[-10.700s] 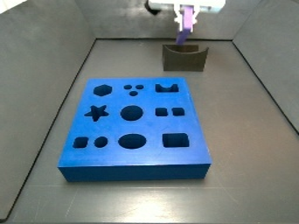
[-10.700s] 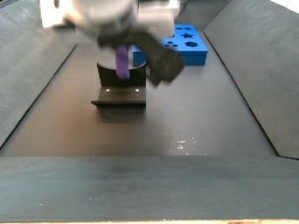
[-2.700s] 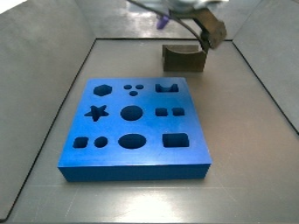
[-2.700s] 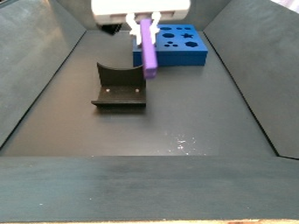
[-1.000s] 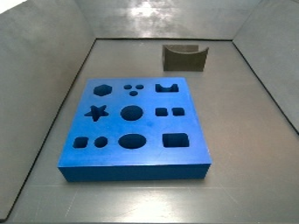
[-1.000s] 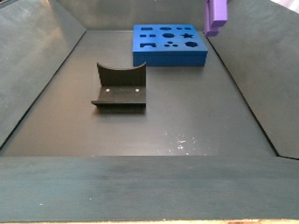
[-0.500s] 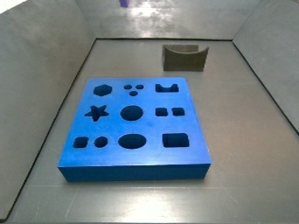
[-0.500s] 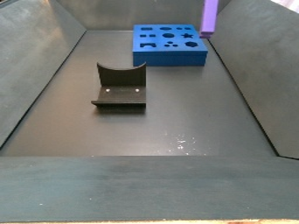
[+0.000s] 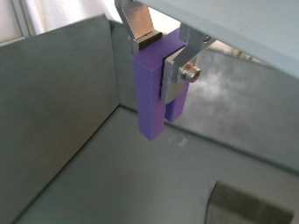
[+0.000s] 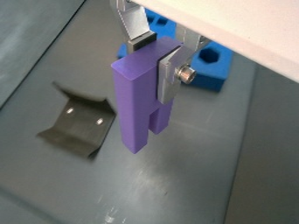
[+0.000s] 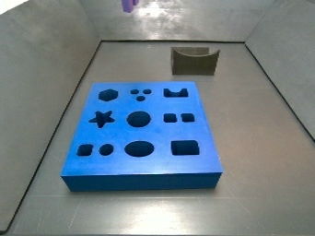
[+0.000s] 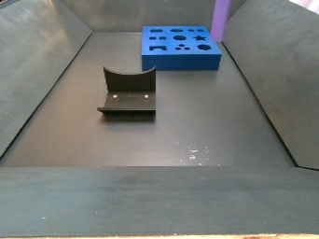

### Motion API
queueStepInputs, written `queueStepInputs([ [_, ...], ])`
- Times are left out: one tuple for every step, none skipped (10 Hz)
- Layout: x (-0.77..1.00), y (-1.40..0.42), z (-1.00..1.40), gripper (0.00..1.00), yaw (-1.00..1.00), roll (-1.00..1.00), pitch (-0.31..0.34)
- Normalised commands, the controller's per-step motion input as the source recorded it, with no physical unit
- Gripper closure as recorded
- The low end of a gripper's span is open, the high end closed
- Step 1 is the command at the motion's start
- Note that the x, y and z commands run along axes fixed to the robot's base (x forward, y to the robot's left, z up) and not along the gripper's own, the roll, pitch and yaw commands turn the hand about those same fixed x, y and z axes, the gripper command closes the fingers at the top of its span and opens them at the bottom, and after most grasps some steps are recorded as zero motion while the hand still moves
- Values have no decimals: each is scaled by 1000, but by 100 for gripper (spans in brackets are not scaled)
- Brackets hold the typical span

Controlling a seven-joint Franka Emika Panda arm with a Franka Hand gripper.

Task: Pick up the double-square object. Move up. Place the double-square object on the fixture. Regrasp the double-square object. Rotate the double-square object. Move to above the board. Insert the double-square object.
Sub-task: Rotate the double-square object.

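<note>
My claw (image 10: 163,61) pinches the double-square object (image 10: 140,101) by its upper end, one silver finger (image 9: 176,68) flat against its side in both wrist views. The lavender block hangs with its long axis upright, free end pointing down at the counter (image 12: 187,131), held high in the air and touching nothing below.

In a side view only its lower tip (image 11: 129,5) shows at the top edge of the frame, left of centre, beyond the far end of the board (image 11: 143,134). In a side view it is a purple strip (image 12: 221,19) at the top edge, right of centre, just above the board's (image 12: 181,47) right corner.

The board's cut-outs all lie open, nothing seated in any. The fixture (image 12: 127,91) stands apart from the board with its notch bare; it also shows at lower left in a wrist view (image 10: 79,122).

Against half a second ago, the block has shifted slightly leftward along the top edge in both side views.
</note>
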Motion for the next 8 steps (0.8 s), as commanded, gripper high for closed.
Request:
queueStepInputs([
  [1, 28, 27, 100, -336, -926, 175],
  [12, 26, 31, 100, -214, -682, 143],
  [20, 27, 36, 100, -148, -497, 129],
  [27, 17, 35, 100, -88, -284, 122],
  [33, 7, 35, 100, -62, -207, 119],
  [-15, 10, 0, 100, -1000, 0, 0],
  [-14, 16, -1, 100, -1000, 2, -1],
  [-14, 17, 0, 100, -1000, 3, -1],
])
